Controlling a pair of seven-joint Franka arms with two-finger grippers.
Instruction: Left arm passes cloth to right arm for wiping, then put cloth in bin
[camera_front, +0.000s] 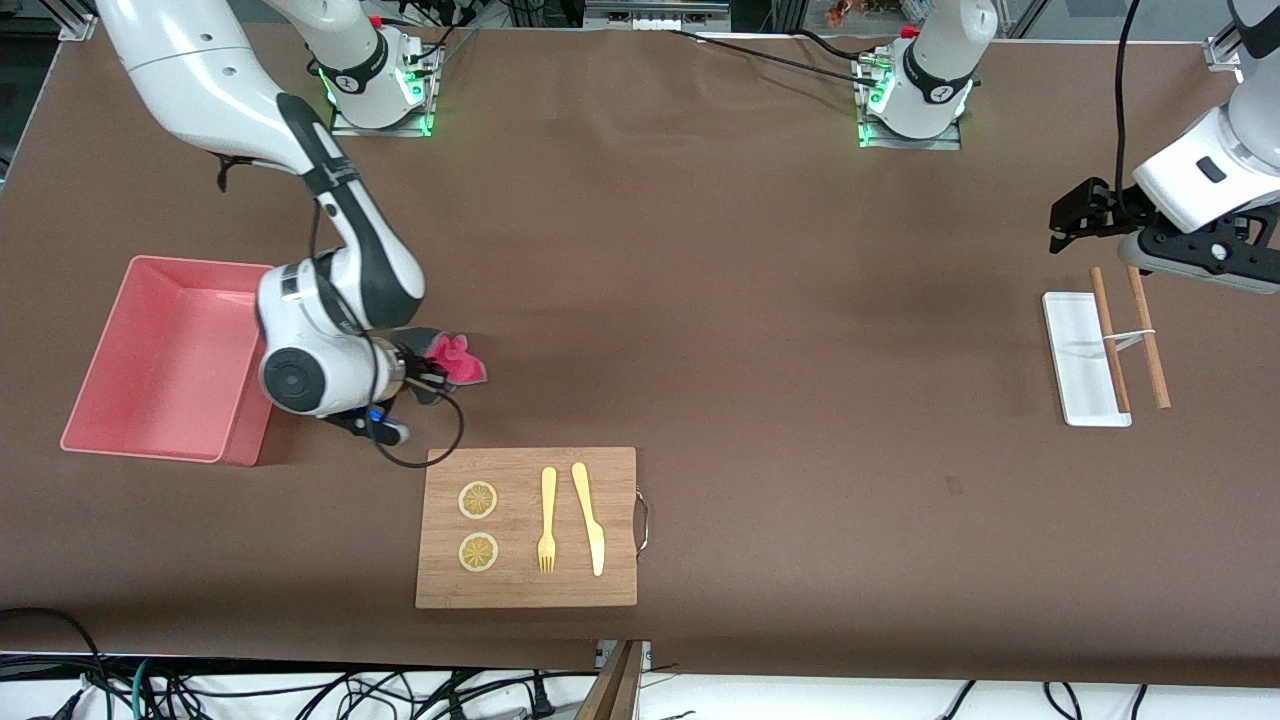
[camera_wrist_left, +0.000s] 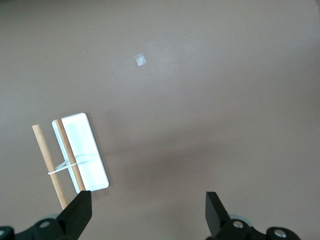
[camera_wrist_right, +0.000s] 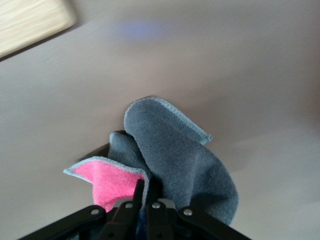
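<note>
Nearest the front camera lies a rectangular wooden board (camera_front: 527, 527) carrying two lemon slices (camera_front: 478, 526), a yellow fork (camera_front: 547, 519) and a yellow knife (camera_front: 589, 517). No writing or brand can be read anywhere. Just above it, the right gripper (camera_front: 428, 372) is clamped on the grey-and-magenta cloth (camera_wrist_right: 180, 160), beside the pink rectangular plastic bin (camera_front: 165, 357). The left gripper (camera_wrist_left: 148, 210) waits, jaws spread, over a flat white tray (camera_front: 1082, 358) crossed by two wooden sticks (camera_front: 1130, 337).

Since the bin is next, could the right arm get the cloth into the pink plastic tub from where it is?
Probably yes: the right gripper, shut on the grey-and-magenta cloth, is beside the open-topped pink plastic tub, with nothing between them.
</note>
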